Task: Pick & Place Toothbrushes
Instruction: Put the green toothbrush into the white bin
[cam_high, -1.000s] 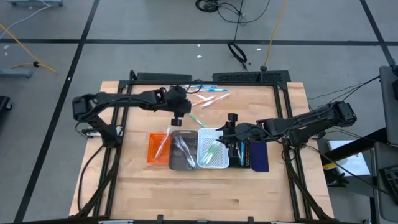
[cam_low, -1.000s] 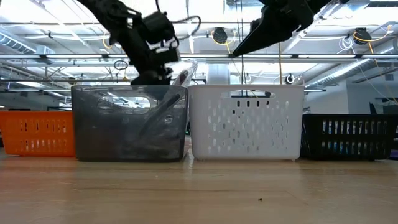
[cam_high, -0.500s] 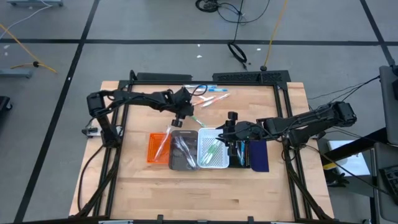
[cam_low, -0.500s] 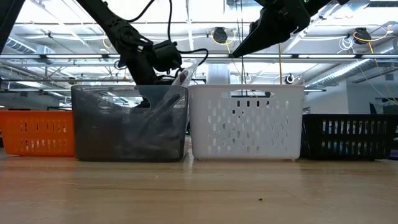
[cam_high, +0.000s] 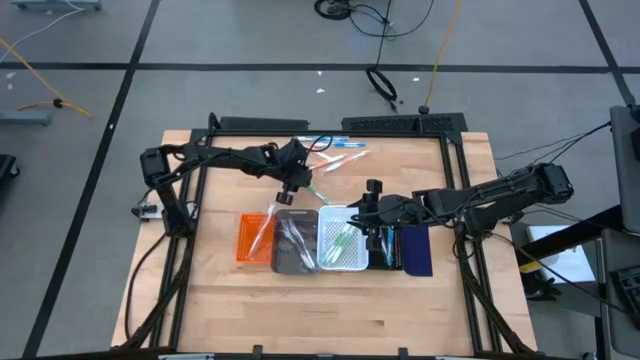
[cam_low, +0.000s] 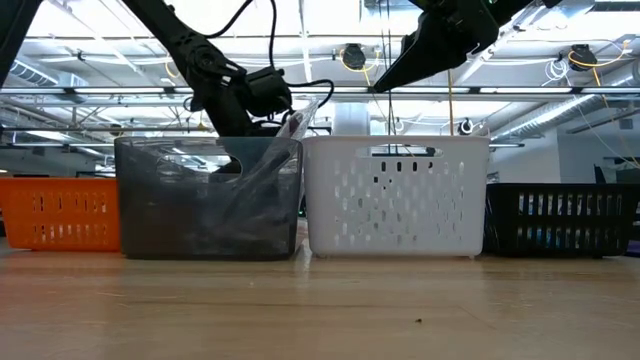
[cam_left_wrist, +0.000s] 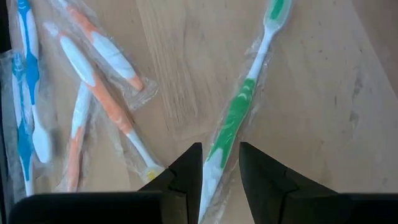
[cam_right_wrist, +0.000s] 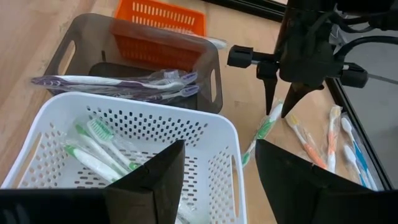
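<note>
L gripper (cam_left_wrist: 216, 169) sat low over the green toothbrush (cam_left_wrist: 239, 112) at centre frame of the left wrist view, fingers straddling its handle end, not yet clamped. R gripper (cam_right_wrist: 219, 168) hung released over the white tray (cam_right_wrist: 227, 140), lower frame, w/ green brushes inside.

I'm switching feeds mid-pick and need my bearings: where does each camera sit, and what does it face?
High: overhead, straight down on the table; both arms.
Low: table height, facing the grey tray and white tray; arms overhead.
Left wrist: down past the left gripper, straddling the green toothbrush.
Right wrist: past the right gripper, over the white tray.
Shared: the right wrist view also shows the left gripper and green toothbrush.
</note>
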